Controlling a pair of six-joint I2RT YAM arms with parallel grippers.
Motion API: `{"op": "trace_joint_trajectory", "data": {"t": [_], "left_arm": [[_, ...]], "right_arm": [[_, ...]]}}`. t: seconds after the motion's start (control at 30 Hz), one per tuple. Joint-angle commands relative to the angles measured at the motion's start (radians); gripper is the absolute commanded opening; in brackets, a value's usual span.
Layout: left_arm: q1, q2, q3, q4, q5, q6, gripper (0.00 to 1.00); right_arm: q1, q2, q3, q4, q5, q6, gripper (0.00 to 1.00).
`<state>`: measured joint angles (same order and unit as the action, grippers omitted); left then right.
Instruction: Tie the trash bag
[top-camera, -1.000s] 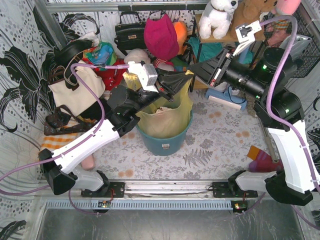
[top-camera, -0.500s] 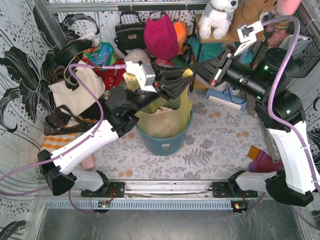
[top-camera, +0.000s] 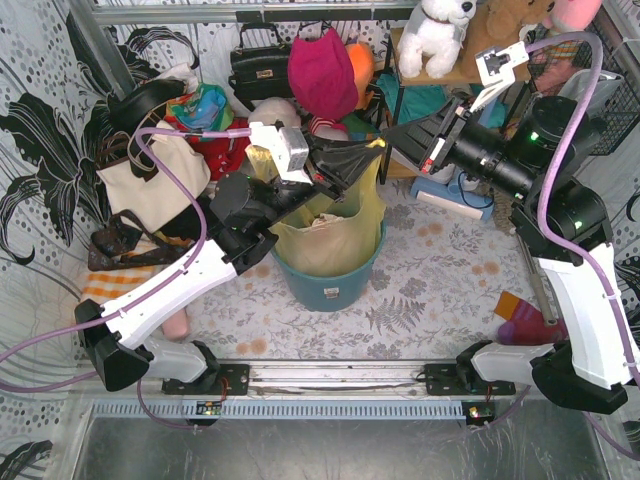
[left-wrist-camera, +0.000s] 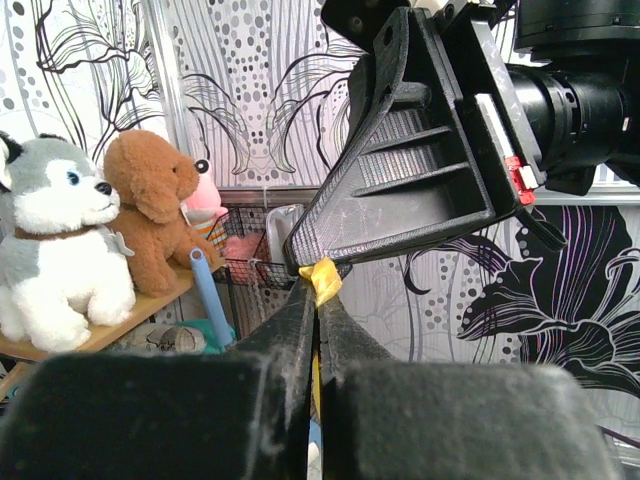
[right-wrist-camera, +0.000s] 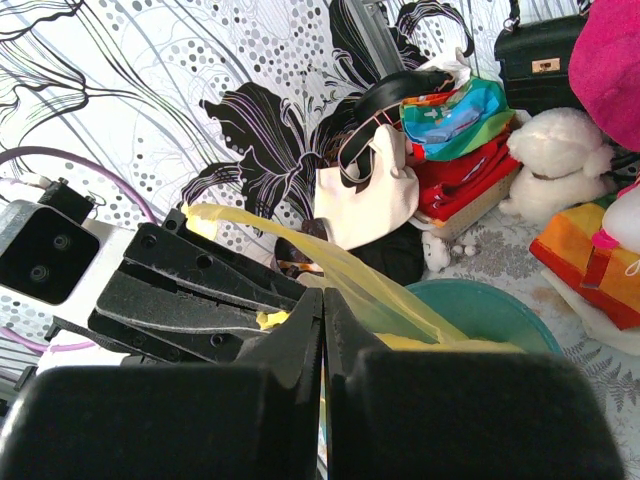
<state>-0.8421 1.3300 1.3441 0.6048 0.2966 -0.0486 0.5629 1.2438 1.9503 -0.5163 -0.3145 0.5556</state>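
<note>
Although it fills the round teal bin (top-camera: 332, 290) at the middle of the worktop (top-camera: 440, 270), the trash bag (top-camera: 330, 240) looks a light thing: thin yellow-green film, soft and limp, with crumpled paper waste (top-camera: 325, 222) low inside. Both arms meet above its far rim. The left claw (left-wrist-camera: 318, 295) is closed to a slit, with a tag of yellow film nipped at its tip. The right claw (right-wrist-camera: 322, 305) is closed likewise, with a strip of film drawn taut beside it. Such plastic is probably slippery and will stretch or tear under a hard pull, so I judge the hold belongs on bunched rim, several layers thick, not a single edge. The bin may lift with the bag.
</note>
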Motion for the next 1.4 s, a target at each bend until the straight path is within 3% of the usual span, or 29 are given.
{"op": "trace_joint_trajectory", "data": {"t": [0.0,0.03,0.17,0.33,0.8,0.97,1.37], "left_arm": [[0.005,-0.014,0.049,-0.006,0.038,0.01,0.06],[0.005,-0.019,0.051,-0.037,0.059,0.017,0.05],[0.005,-0.059,0.023,-0.067,0.145,0.022,0.05],[0.005,-0.106,-0.022,-0.077,0.28,0.043,0.04],[0.003,-0.165,-0.121,-0.062,0.442,-0.003,0.05],[0.003,-0.161,-0.121,-0.064,0.45,-0.008,0.05],[0.001,-0.135,-0.093,-0.073,0.505,-0.025,0.05]], "right_arm": [[0.007,-0.022,0.0,0.031,0.007,-0.023,0.0],[0.006,-0.024,-0.003,0.039,0.011,-0.028,0.0],[0.006,-0.02,-0.011,0.087,0.014,-0.055,0.19],[0.006,0.037,0.023,0.132,-0.045,-0.129,0.3],[0.009,0.242,0.095,0.432,-0.542,-0.236,0.58],[0.051,0.341,0.182,0.428,-0.611,-0.24,0.63],[0.185,0.487,0.334,0.296,-0.622,-0.464,0.77]]}}
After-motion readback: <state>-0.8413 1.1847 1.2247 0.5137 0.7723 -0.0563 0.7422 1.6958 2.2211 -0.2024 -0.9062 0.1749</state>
